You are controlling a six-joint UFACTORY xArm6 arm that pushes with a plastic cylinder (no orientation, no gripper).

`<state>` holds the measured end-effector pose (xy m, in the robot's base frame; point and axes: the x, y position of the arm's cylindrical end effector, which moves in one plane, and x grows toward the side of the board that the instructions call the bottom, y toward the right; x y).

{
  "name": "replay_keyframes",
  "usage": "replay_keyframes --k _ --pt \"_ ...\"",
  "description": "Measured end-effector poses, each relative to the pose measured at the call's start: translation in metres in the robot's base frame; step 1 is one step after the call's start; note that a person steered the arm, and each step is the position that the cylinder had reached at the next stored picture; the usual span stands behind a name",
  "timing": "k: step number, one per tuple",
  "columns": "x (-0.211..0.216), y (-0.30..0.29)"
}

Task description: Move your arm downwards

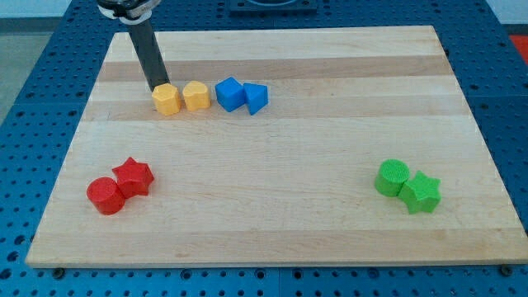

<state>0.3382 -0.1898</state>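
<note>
My dark rod comes down from the view's top left, and my tip [157, 88] rests on the wooden board [272, 223] at the upper left edge of a yellow hexagonal block [167, 100]. A second yellow block [195, 96] sits just right of it. A blue cube [229, 94] and a blue triangular block [256, 98] continue the row to the right, touching each other.
A red cylinder [105, 195] and a red star [134, 176] sit together at the lower left. A green cylinder [393, 177] and a green star [421, 192] sit together at the lower right. Blue perforated table surrounds the board.
</note>
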Motion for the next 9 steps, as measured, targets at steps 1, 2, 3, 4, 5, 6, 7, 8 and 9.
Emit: replay_keyframes --k 1,2,3,4,5,6,7,8,9 --pt "-0.007 -0.038" --pt "0.002 -0.079" --pt "0.044 -0.095" --pt "0.091 -0.096" --pt "0.131 -0.096" --pt "0.145 -0.098" --pt "0.147 -0.094" --pt "0.147 -0.094" --pt "0.148 -0.096"
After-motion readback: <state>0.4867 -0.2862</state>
